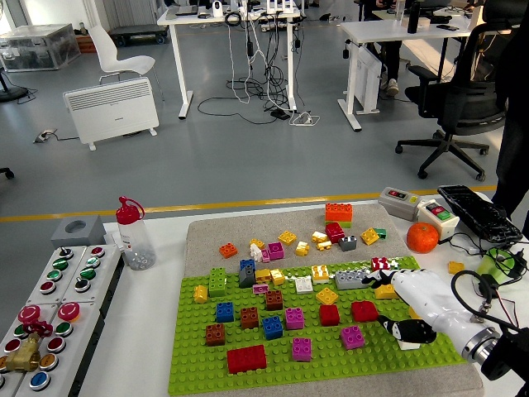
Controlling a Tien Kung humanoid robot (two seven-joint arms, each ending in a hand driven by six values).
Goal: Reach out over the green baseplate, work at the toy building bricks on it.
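Observation:
The green baseplate carries several scattered bricks: a red one at the front, magenta ones, blue ones, brown ones and a long grey one. My right hand, white with black fingers, reaches in from the lower right over the plate's right part. It is open; the fingers spread above a yellow brick, close to a red brick. Its thumb lies over a white brick, mostly hiding it. The left hand is out of view.
More loose bricks lie on the grey mat behind the plate. An orange, a switch box and a keyboard are at the right. A bottle and a button panel stand at the left.

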